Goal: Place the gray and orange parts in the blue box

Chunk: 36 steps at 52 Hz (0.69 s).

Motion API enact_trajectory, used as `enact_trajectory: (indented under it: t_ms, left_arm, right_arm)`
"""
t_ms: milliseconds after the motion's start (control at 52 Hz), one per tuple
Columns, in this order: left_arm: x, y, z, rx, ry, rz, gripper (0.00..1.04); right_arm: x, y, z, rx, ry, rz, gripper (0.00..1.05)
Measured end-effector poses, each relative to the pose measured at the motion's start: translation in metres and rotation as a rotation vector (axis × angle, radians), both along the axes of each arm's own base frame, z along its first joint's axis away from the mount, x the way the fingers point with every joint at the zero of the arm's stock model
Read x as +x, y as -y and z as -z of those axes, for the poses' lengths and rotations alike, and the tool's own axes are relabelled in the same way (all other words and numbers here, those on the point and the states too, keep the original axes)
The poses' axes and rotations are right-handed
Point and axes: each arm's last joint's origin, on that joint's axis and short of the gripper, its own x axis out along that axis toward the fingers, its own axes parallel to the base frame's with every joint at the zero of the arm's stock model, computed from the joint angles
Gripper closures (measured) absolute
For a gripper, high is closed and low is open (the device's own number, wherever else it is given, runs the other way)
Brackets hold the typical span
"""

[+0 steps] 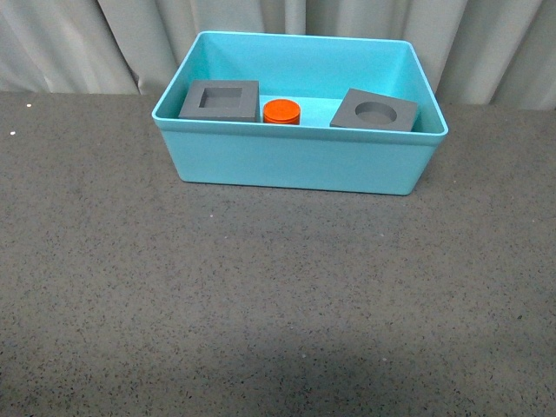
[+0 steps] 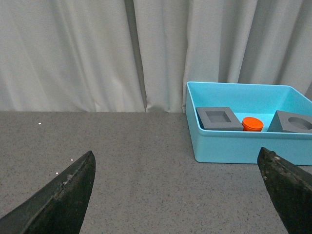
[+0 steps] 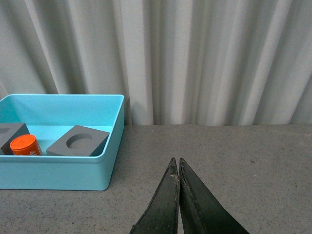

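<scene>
Currently: left gripper [image 2: 178, 195] jaws spread wide, right gripper [image 3: 179, 181] jaws pressed together, nothing gripped | counter [image 1: 261, 295] | blue box [image 1: 295, 161] beyond; square-recess cube [image 1: 221, 100], orange cylinder [image 1: 281, 111], round-recess cube [image 1: 374, 109] seen inside | placing judged complete, no further pick needed.

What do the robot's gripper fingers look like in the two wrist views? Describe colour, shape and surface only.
The left gripper has dark, near-black fingers with a rough, gritty surface, broad and tapering to blunt tips. The right gripper has the same dark fingers, narrowing to thin pointed tips. No cables or markings show, and neither arm appears in the front view.
</scene>
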Motion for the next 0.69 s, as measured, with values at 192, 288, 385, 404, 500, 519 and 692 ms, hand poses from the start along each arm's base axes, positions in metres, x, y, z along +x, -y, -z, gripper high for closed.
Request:
enact_trajectory:
  t_ms: [192, 288, 385, 404, 500, 519, 692]
  left_arm:
    - [0.0, 0.0, 0.0, 0.0, 0.0, 0.0, 0.07]
    - [0.0, 0.0, 0.0, 0.0, 0.0, 0.0, 0.07]
    - [0.0, 0.0, 0.0, 0.0, 0.0, 0.0, 0.07]
    - [0.0, 0.0, 0.0, 0.0, 0.0, 0.0, 0.07]
    - [0.0, 0.0, 0.0, 0.0, 0.0, 0.0, 0.07]
    - [0.0, 0.0, 0.0, 0.0, 0.0, 0.0, 0.07]
    - [0.0, 0.0, 0.0, 0.0, 0.0, 0.0, 0.07]
  right_arm:
    - [-0.008, 0.0, -0.001, 0.0, 0.002, 0.0, 1.04]
    - [-0.013, 0.0, -0.003, 0.0, 0.009, -0.003, 1.04]
    - [-0.025, 0.0, -0.006, 0.0, 0.019, -0.003, 1.04]
    - [-0.026, 0.0, -0.006, 0.0, 0.02, -0.003, 1.04]
    - [-0.029, 0.0, -0.006, 0.0, 0.021, -0.003, 1.04]
    - [-0.029, 0.0, -0.006, 0.0, 0.021, -0.003, 1.04]
    - [-0.033, 0.0, -0.006, 0.0, 0.022, -0.003, 1.04]
